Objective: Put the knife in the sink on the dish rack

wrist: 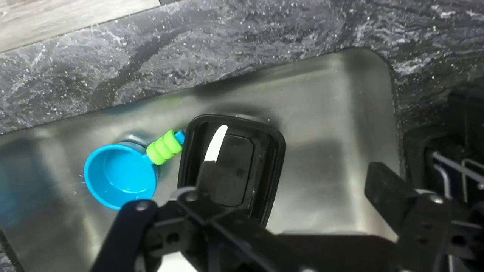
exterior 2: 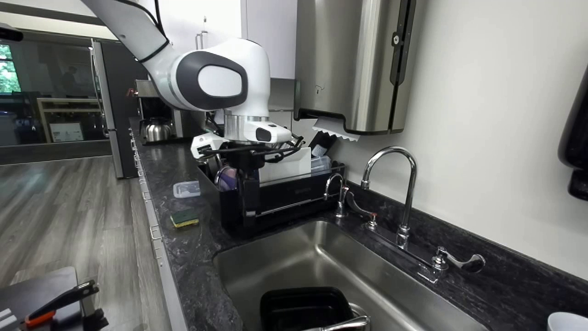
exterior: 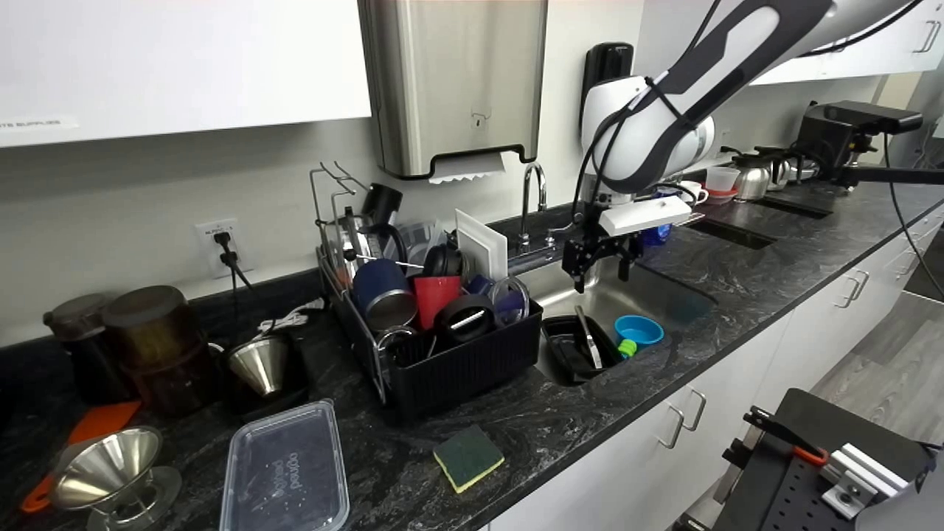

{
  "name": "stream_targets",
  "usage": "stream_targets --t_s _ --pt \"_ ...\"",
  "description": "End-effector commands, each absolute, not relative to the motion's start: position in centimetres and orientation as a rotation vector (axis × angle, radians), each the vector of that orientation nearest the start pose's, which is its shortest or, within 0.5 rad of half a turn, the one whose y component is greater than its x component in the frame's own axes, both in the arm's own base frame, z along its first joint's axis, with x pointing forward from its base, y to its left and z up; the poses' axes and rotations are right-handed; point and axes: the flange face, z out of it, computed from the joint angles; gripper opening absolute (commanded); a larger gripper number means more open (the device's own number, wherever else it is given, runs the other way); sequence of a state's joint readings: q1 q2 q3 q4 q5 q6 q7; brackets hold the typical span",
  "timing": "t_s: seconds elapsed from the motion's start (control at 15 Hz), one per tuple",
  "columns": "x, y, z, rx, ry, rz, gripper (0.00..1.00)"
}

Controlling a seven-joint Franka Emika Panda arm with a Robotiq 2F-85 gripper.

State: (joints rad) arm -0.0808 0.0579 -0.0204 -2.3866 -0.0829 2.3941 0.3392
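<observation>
The knife (exterior: 588, 335) lies slanted in a black tray (exterior: 564, 346) at the near-rack end of the steel sink (exterior: 664, 287). From above, its pale blade (wrist: 216, 143) shows in the wrist view, while a finger covers the handle end. My gripper (exterior: 602, 280) hangs over the sink, apart from the knife. Its jaws stand wide with nothing between them; in the wrist view the gripper (wrist: 293, 172) has one finger over the tray and one towards the rack side. Beside the sink stands the black dish rack (exterior: 464, 369), full of mugs, lids and containers.
A blue cup (wrist: 121, 175) with a green handle sits beside the tray. Faucets (exterior 2: 404, 193) rise behind the sink. A sponge (exterior: 469, 457) and a clear lidded container (exterior: 286, 472) lie on the counter. The paper towel dispenser (exterior: 464, 81) hangs above the rack.
</observation>
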Motion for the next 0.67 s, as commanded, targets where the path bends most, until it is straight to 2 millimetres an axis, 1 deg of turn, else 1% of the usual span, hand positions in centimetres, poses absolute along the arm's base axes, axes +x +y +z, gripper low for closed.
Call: stream_targets --t_s 0.0,0.13,0.6 --pt "49.71 -4.93 29.15 -3.145 0.605 0.066 1.0" --pt "50.1 -4.54 29.15 -3.145 0.607 0.065 1.0" --pt "50.08 -4.55 29.14 -3.145 0.609 0.067 1.0"
